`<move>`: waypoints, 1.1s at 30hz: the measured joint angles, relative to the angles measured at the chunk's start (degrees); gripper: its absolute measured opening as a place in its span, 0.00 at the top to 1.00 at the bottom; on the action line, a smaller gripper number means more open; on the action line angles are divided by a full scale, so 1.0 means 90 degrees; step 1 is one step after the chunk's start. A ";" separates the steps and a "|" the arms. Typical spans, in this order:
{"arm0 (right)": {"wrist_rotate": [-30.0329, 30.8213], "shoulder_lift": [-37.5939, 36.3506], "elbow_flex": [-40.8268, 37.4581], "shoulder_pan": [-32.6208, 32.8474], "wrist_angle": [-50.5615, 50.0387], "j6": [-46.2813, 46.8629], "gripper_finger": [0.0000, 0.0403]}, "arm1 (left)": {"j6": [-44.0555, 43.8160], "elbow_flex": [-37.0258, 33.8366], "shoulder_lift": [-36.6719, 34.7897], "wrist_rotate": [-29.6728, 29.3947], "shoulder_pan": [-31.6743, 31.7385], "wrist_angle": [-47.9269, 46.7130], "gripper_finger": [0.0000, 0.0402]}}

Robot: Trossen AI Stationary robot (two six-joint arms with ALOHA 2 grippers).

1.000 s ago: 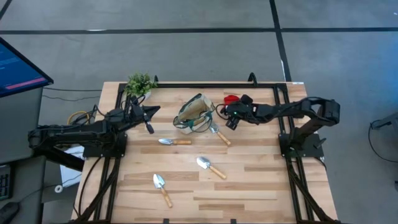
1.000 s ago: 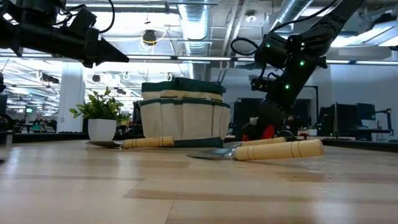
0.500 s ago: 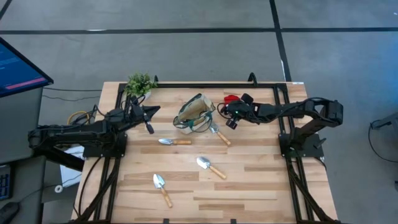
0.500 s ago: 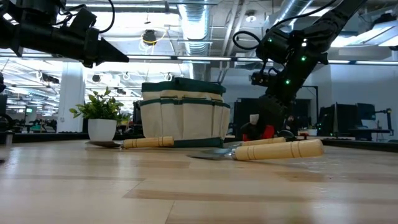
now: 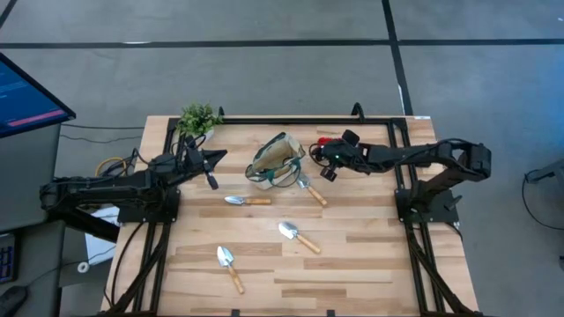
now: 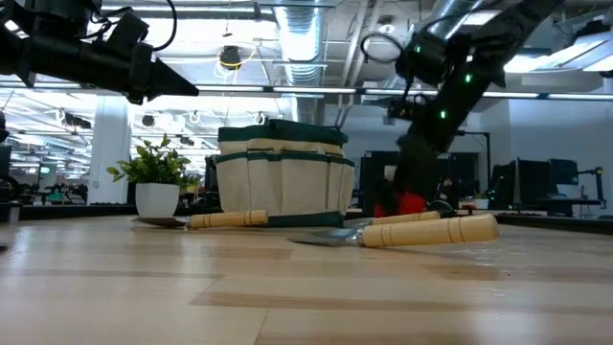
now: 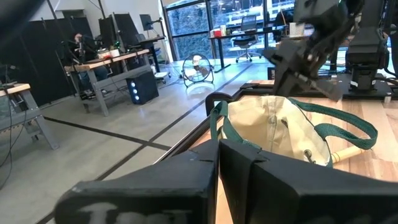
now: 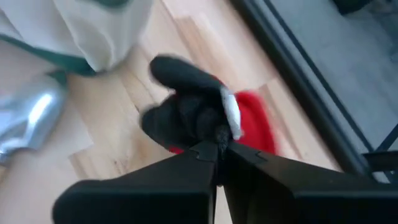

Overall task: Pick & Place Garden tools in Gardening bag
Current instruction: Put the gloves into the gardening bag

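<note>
The right gripper (image 5: 322,164) is being held just beside the bag (image 5: 273,161), its fingers closed on the red-and-black item (image 8: 205,118) by the far edge. Four trowels (image 5: 247,200) are lying on the worktop, one touching the bag. The left gripper (image 5: 211,170) is being held pressed together, near the plant (image 5: 199,117).

On the surface (image 5: 370,255) the bag (image 5: 273,161) sits near the back middle, the potted plant (image 5: 199,118) off to its left, one trowel (image 5: 310,189) touching its right side, and three trowels (image 5: 248,200) (image 5: 299,236) (image 5: 230,268) in front.
</note>
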 joint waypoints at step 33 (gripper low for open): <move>-0.0522 -0.0793 0.2361 0.0611 -0.0201 -0.1263 1.00 | -0.0001 0.0000 0.0000 0.0001 0.0000 0.0017 1.00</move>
